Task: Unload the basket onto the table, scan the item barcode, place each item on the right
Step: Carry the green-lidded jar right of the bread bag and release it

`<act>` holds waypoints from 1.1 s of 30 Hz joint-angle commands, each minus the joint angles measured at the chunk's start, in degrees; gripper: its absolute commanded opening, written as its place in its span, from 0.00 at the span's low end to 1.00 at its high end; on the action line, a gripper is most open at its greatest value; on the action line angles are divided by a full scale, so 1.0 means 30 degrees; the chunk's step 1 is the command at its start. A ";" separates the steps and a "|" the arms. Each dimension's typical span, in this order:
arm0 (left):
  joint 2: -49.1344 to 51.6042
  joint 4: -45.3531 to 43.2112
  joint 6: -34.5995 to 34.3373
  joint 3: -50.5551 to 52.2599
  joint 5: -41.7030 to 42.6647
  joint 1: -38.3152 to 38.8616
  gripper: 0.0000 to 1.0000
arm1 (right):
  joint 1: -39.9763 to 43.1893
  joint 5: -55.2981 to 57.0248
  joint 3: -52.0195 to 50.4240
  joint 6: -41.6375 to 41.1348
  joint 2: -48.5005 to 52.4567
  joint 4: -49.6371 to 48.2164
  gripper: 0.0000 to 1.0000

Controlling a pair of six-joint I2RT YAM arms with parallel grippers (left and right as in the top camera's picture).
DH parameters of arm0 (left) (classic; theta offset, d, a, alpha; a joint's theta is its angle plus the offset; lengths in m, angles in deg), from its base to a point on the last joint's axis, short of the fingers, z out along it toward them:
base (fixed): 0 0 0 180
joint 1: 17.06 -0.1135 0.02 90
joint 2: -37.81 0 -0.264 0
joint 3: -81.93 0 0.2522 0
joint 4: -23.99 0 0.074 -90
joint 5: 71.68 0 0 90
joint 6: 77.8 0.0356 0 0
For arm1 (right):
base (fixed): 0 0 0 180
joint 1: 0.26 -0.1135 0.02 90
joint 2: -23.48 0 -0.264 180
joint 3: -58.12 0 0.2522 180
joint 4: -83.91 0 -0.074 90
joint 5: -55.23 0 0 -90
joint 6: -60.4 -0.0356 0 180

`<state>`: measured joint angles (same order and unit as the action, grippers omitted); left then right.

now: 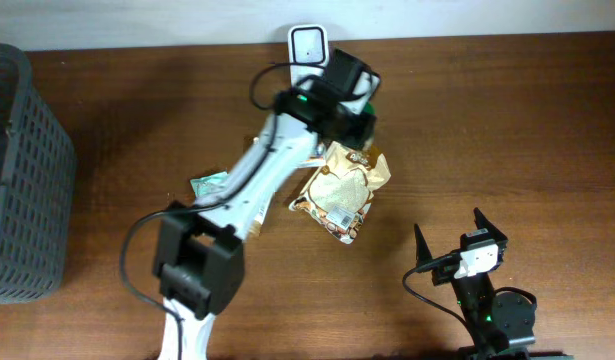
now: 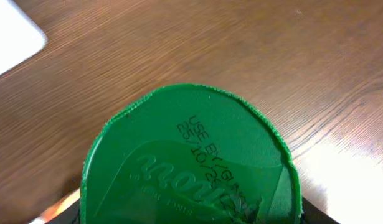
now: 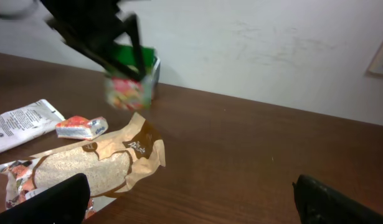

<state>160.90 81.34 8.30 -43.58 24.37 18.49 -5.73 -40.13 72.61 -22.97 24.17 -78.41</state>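
Tub (image 3: 132,84) with a green lid (image 2: 191,162) hangs above the table (image 1: 507,120) in the left gripper (image 3: 130,62), whose jaws are closed partway on it. It is short of the far edge, on the near side of the white scanner (image 1: 308,45). In the left wrist view the lid fills the lower middle of the frame. "USE BY" is printed on it, with a date below that starts 25/10 and then blurs. A raised script brand name runs across the lid but is too soft to read. From the right wrist view the tub's side shows a red and yellow label, blurred.

Near it lies a brown bag (image 1: 337,190) of pale grains with a script logo that cannot be read. A white sachet (image 3: 23,121) with fine print and a small red one (image 3: 82,126) lie beside the bag. A grey basket (image 1: 22,170) stands at the left edge.

The right gripper (image 1: 453,235) is wide open and empty, well apart from the tub.
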 commanded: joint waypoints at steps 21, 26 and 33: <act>0.4044 -0.3810 0.0102 -0.0270 0.0357 0.3475 0.57 | -0.0168 0.0175 -0.0138 0.0000 -0.0087 0.0066 0.98; 0.4044 -0.3949 0.0102 -0.0270 0.0328 0.3526 0.71 | -0.0168 0.0168 -0.0138 0.0000 -0.0087 0.0066 0.98; 0.4044 -0.3949 0.0102 -0.0270 0.0321 0.3432 0.92 | -0.0168 0.0168 -0.0138 0.0000 -0.0087 0.0066 0.98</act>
<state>172.55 69.65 8.30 -43.60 25.15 29.10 -5.73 -40.13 72.61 -22.94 24.17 -78.41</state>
